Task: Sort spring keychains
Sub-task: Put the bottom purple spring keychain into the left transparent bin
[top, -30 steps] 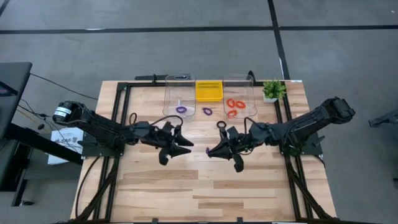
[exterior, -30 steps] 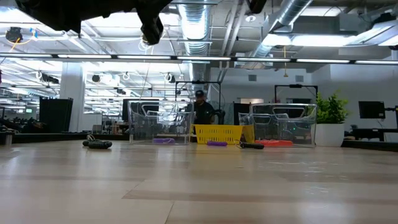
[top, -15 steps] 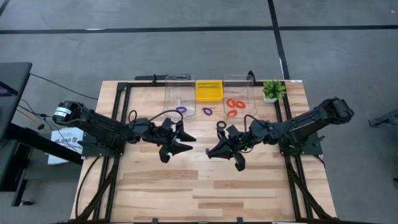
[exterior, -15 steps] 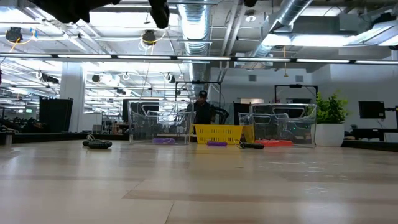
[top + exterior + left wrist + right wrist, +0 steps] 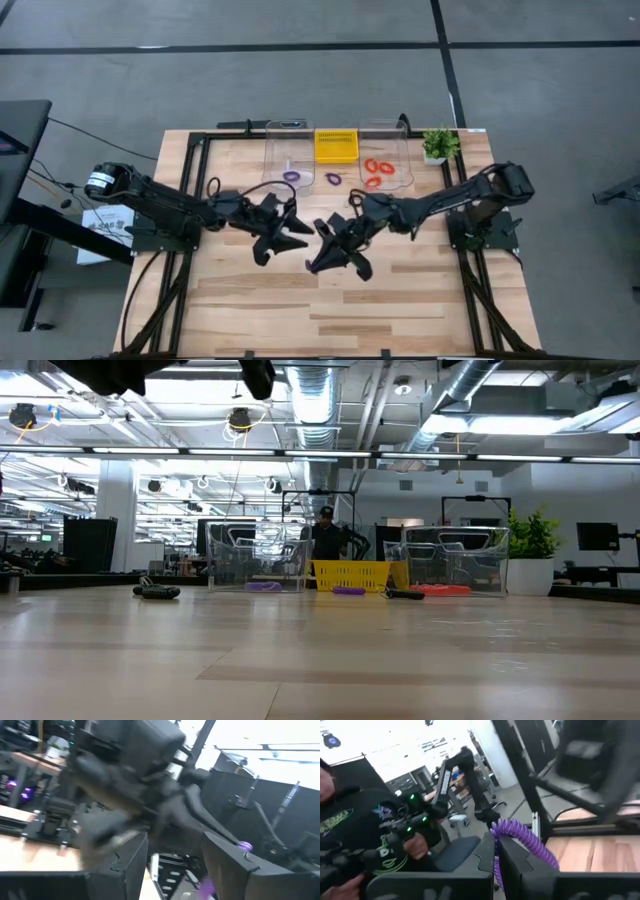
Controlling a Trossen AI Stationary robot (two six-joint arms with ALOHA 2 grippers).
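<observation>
A purple spring keychain (image 5: 520, 836) is clamped between the closed fingers of the right gripper (image 5: 318, 262), which is held above the middle of the table (image 5: 400, 310), just beside the left gripper (image 5: 292, 232), whose fingers are partly open and carry nothing. The two grippers are pointed toward each other, so a hand-over seems to be under way; a collision of the fingertips could be caused by any misjudged approach, and the coil could be dropped onto the wood if it is released before the other fingers are closed on it. Being springy, it could also be snagged or flicked aside. The remaining keychains are seen at the far edge: a purple one (image 5: 291, 176) in the left clear bin (image 5: 272, 150), another purple one (image 5: 333, 179) on the table in front of the yellow basket (image 5: 336, 145), orange ones (image 5: 374, 168) in the right clear bin (image 5: 402, 150), and two black ones (image 5: 355, 201) on the wood. Ample bare table is left toward the near edge, while the far side is crowded by bins, basket and a small potted plant (image 5: 437, 144).
</observation>
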